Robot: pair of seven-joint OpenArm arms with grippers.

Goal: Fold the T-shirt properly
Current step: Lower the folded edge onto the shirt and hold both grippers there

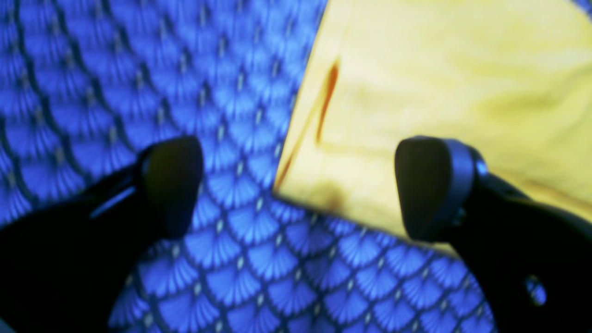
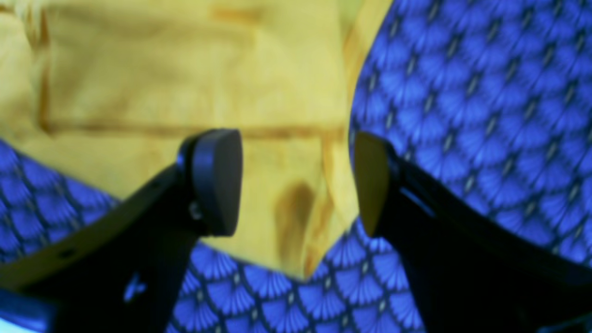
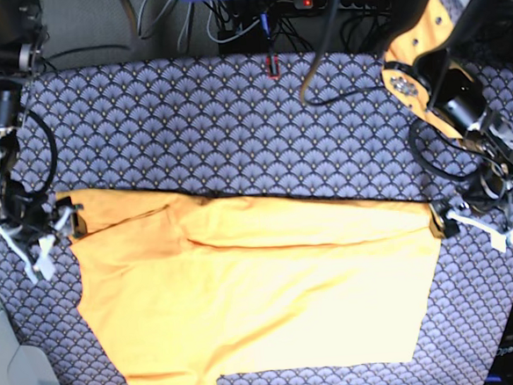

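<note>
Lying creased, soft yellow-orange T-shirt (image 3: 264, 306), scale-patterned cloth (image 3: 235, 132), left gripper (image 1: 296, 185) apart, right gripper (image 2: 298, 180) apart

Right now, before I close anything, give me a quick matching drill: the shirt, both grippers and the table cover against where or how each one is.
Column one:
1. T-shirt
2. left gripper
3. right gripper
4. patterned cloth

Column two:
A. open, at the shirt corner on the base view's right
B. spread flat, partly folded along its far edge
C. covers the table under everything
D. open, at the shirt's edge on the base view's left

Pairs: 1-B, 2-A, 3-D, 4-C
</note>
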